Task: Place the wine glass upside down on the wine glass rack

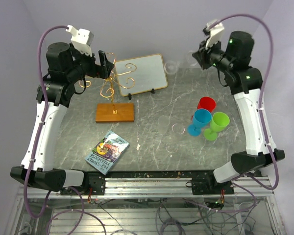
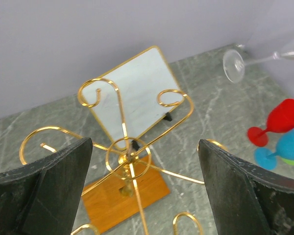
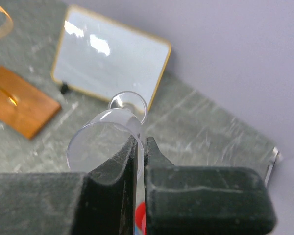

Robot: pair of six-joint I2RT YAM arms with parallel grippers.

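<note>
Pinched at the bowl's rim by the right gripper (image 3: pixel 141 147): the wine glass (image 3: pixel 102 143), clear and thin-walled, lying roughly level in the air over the far right of the table (image 1: pixel 152 105), round foot turned toward the board (image 3: pixel 110 61). Black rubbery fingers (image 3: pixel 112 169) pressed almost together, only the glass wall between them.

Spread wide above the rack (image 2: pixel 130 157): the left gripper (image 2: pixel 144 161), nothing between its dark, scuffed pads (image 2: pixel 54 193). No contact with the wire to be seen.

Thin gold wire for the rack, curled into scrolls off a small ring and a central stem, planted in a flat orange-brown wooden slab on grey veined stone, left of centre. Just behind it, leaning back on small black feet, the board, white with a gold frame and rounded corners.

Well apart, glass and rack, with the board's right corner and bare stone between. Seen from above, right-hand scrolls free of the left gripper. Clustered near the right arm, in glossy plastic: red cup (image 1: pixel 206 104), blue cup (image 1: pixel 201 119), green cup (image 1: pixel 218 122). Near the front edge, a flat printed booklet (image 1: pixel 107 152).

From the right wrist: the grip itself, plus a corner of the slab. Only from the left wrist: foot and stem poking in at upper right, bowl cut off. Only from above: the booklet, and the glass as a faint outline against the pale wall.
</note>
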